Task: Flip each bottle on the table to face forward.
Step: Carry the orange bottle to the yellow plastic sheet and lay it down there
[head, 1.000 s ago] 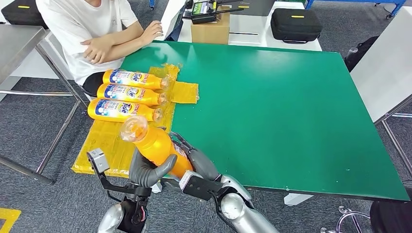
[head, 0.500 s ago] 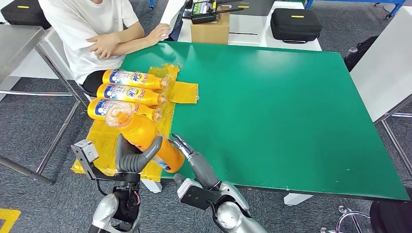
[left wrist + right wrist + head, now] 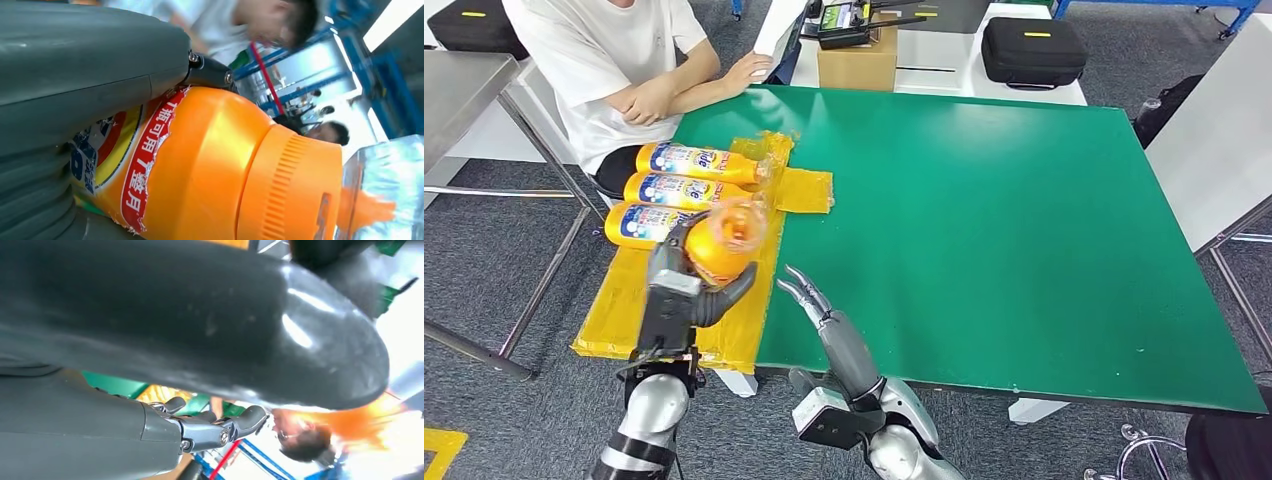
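My left hand (image 3: 686, 290) grips an orange detergent bottle (image 3: 722, 244) above the yellow mat (image 3: 639, 315), its clear cap pointing up toward the camera. In the left wrist view the same bottle (image 3: 210, 165) sits in my left hand (image 3: 60, 100), its label partly turned to the camera. Three more orange bottles lie side by side on the mat with labels up: far (image 3: 699, 162), middle (image 3: 686, 190) and near (image 3: 642, 224). My right hand (image 3: 824, 320) hovers beside the held bottle with fingers spread and nothing in it; its fingers (image 3: 215, 430) show in the right wrist view.
A person in a white shirt (image 3: 614, 60) sits at the green table's (image 3: 984, 220) far left corner, arms folded on it. A cardboard box (image 3: 856, 62) and a black case (image 3: 1031, 50) stand beyond the far edge. A metal table (image 3: 459, 90) is at left.
My left hand has swung the bottle away from my right hand toward the lying bottles, turning its cap upward. My right hand has let go and spread its fingers.
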You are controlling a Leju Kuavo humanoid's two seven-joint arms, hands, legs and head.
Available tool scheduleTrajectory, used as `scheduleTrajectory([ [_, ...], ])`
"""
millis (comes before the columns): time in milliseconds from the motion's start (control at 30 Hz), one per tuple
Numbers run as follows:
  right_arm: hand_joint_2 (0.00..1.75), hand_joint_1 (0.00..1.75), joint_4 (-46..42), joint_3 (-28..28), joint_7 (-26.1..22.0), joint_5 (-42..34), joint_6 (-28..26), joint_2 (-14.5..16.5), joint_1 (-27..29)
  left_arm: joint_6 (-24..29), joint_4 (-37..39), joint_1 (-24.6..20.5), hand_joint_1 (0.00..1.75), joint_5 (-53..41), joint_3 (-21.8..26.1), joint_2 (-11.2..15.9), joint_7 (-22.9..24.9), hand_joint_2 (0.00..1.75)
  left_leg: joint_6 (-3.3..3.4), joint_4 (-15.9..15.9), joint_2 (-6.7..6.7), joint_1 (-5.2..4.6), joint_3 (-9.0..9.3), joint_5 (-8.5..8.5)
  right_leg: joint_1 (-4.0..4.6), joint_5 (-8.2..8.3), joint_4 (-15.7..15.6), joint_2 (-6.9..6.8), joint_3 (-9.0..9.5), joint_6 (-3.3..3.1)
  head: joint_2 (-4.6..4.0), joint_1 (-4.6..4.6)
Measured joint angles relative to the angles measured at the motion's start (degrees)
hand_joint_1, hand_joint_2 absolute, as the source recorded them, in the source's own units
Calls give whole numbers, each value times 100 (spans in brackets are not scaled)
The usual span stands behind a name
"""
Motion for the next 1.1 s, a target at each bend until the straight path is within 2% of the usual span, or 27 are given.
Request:
scheduleTrajectory([
  [133,0,0,-230,-74,-112,-23,224,11,62,-428,972,-725,175,-1883,0,165,593,175,4,0,2,-1,0,5,-1,6,1,-3,1,1,1,0],
  [367,0,0,-457,-162,-244,-135,515,45,195,-652,3523,-2230,175,-3542,22,380,1261,175,7,1,5,-1,1,15,-1,10,5,-3,2,4,1,-1],
  [500,0,0,-518,-190,-271,-292,587,46,267,-1281,4727,-2851,175,-4100,14,501,1691,175,6,1,4,0,0,15,0,9,7,-3,1,4,1,0],
  [600,0,0,-536,-226,-289,-332,610,45,310,-1750,5347,-3170,175,-4495,-34,561,1921,175,6,1,3,0,-2,14,0,8,7,-4,1,3,1,1],
  [667,0,0,-536,-243,-295,-332,614,44,318,-1916,5636,-3351,175,-4611,-77,585,1982,175,6,1,1,-1,-3,14,-1,7,6,-5,2,3,0,1],
  [733,0,0,-536,-253,-300,-334,622,44,323,-2008,5851,-3493,158,-4648,-118,604,2002,175,6,1,1,-1,-3,14,-1,7,5,-5,4,3,0,1],
  [800,0,0,-534,-261,-309,-346,635,45,332,-2159,6003,-3591,152,-4668,-141,612,1986,175,7,1,1,-2,-1,14,-1,8,4,-5,5,3,1,1],
  [867,0,0,-523,-268,-325,-374,647,47,337,-2418,6123,-3695,164,-4644,-152,612,1930,175,7,1,-2,-2,4,15,-1,8,4,-7,13,3,1,0],
  [933,0,0,-498,-274,-340,-396,650,53,338,-2767,6219,-3823,167,-4529,-153,613,1841,175,6,0,-6,-1,17,15,-1,8,4,-9,29,3,1,0],
  [967,0,0,-482,-277,-346,-401,647,60,337,-2935,6260,-3886,161,-4452,-145,614,1792,175,6,-1,-7,-1,25,15,-1,8,4,-10,37,3,1,0],
  [1033,0,0,-447,-286,-355,-407,635,73,336,-3160,6324,-3987,127,-4311,-119,621,1687,175,5,-2,-7,-1,39,15,0,7,4,-10,50,2,1,-1],
  [1100,0,0,-413,-301,-369,-423,609,79,335,-3277,6368,-4049,66,-4150,-71,631,1543,175,2,-2,-9,0,45,18,0,7,5,-11,56,1,1,-1],
])
